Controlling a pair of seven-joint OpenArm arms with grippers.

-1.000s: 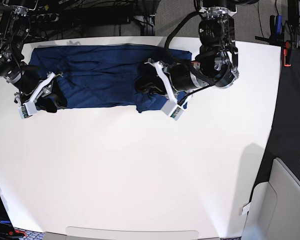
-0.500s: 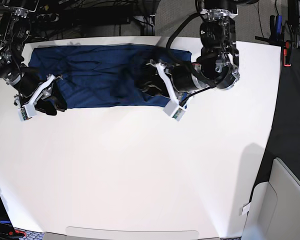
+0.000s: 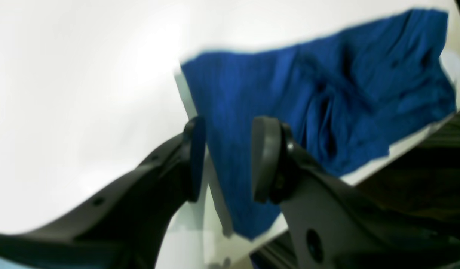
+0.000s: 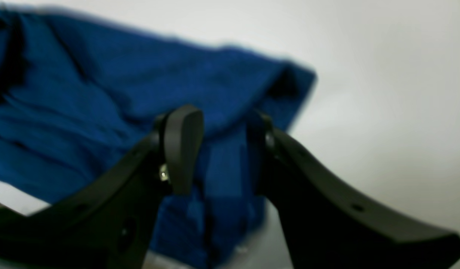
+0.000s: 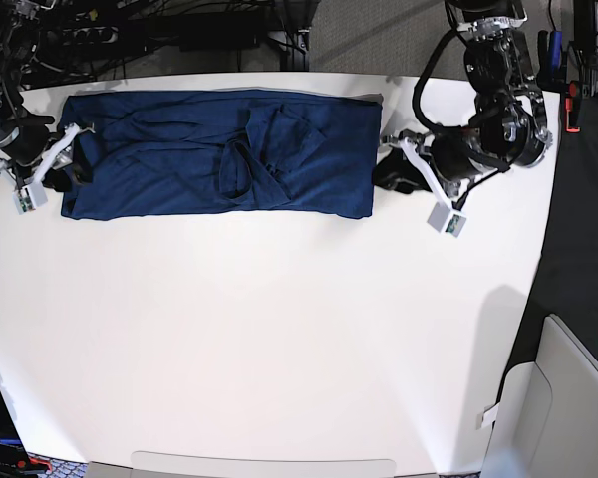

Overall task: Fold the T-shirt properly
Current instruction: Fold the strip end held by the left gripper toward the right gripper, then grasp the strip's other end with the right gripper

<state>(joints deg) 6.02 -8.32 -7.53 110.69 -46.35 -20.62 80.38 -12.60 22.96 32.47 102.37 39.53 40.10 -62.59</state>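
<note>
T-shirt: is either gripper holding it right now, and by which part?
Neither. The left gripper and right gripper both stand open at opposite ends of the T-shirt, which lies flat on the table; no fabric is pinched.

Both hands (image 3: 226,157) (image 4: 218,149) parted, empty.

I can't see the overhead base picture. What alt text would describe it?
A dark blue T-shirt lies spread in a long, wrinkled rectangle across the far part of a white table. A robot arm sits at each end of it, the left gripper just off the picture's right edge of the cloth, the right gripper at the opposite edge.
</note>
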